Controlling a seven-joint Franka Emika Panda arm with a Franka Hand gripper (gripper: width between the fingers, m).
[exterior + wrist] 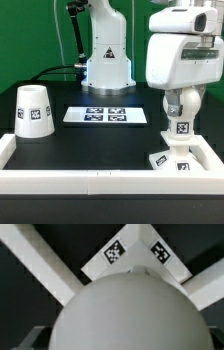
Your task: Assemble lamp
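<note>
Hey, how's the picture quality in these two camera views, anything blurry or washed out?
Exterior view: even light and no strong glare; the shade and the marker board look fairly crisp. Wrist view: the bulb sits so close to the lens that it is soft, out of focus and dull grey; the base behind it is somewhat sharper.

I log the shade (33,110) standing on the table (100,145) at the exterior view's left, beside the side wall (8,150). The marker board (105,115) lies mid-table, further back. The base (172,160) sits at the exterior view's right, in the front corner. The bulb (180,128) is directly above it; I cannot confirm contact.
</note>
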